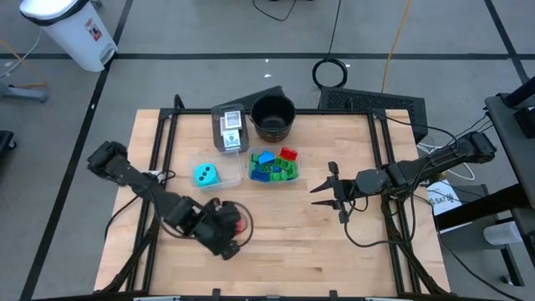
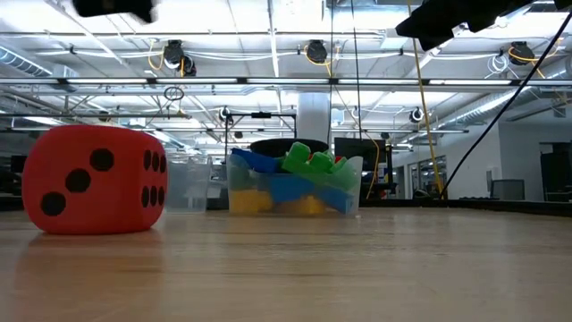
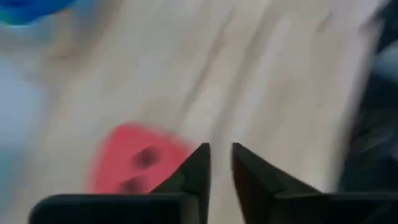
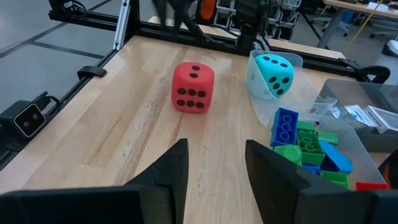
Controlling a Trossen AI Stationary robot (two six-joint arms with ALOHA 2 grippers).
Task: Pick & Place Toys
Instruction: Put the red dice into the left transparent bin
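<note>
Risk check: red die (image 1: 241, 222) sits loose on the bench (image 1: 284, 251), lower left of centre in the high view, right under the left claw (image 1: 227, 237). In the left wrist view its fingers (image 3: 193, 171) are narrowly parted with nothing between them, and the die (image 3: 134, 165) lies off to one side of the tips. If the claw drops as is, I'd expect a fingertip to hit a corner and roll or shove the die away. It looks like soft foam with rounded edges and black pips, so it could squash or squirt out of a pinch.

Cyan die (image 1: 206, 175) is already in a clear tub (image 1: 236, 170), tilted against the wall. The next tub (image 1: 294, 178) holds hard, studded plastic blocks (image 1: 272, 165), piled near the rim; more could spill.

Right claw (image 1: 328, 194) hangs mid-right, parted, empty.
</note>
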